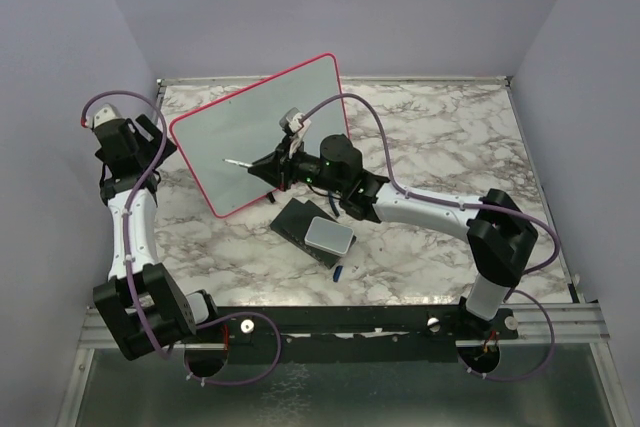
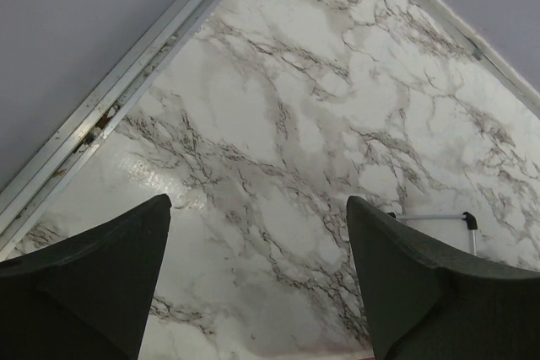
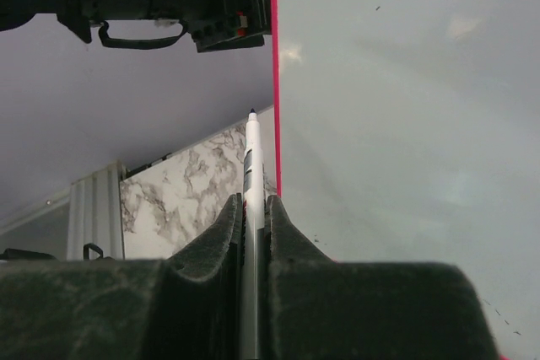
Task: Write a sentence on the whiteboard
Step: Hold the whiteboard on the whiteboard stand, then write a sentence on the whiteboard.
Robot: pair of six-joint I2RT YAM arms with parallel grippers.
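R gripper [image 3: 251, 204]: clamped on a white pen [image 3: 251, 153], tip fwd, close to the whiteboard [image 3: 405, 124]. You can't tell if the tip touches. L gripper [image 2: 257, 201]: jaws wide, holding nothing, over the marble table [image 2: 278, 124]. You see the whiteboard standing tilted at back-left of table, w/ an eraser [image 1: 328, 235] lying in front.

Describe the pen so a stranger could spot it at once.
Start at the red-framed white board standing on the marble table. Just before its face, the right arm's jaws clamp a thin white pen. Unlike the flat dark block nearby, it is slim and held aloft.
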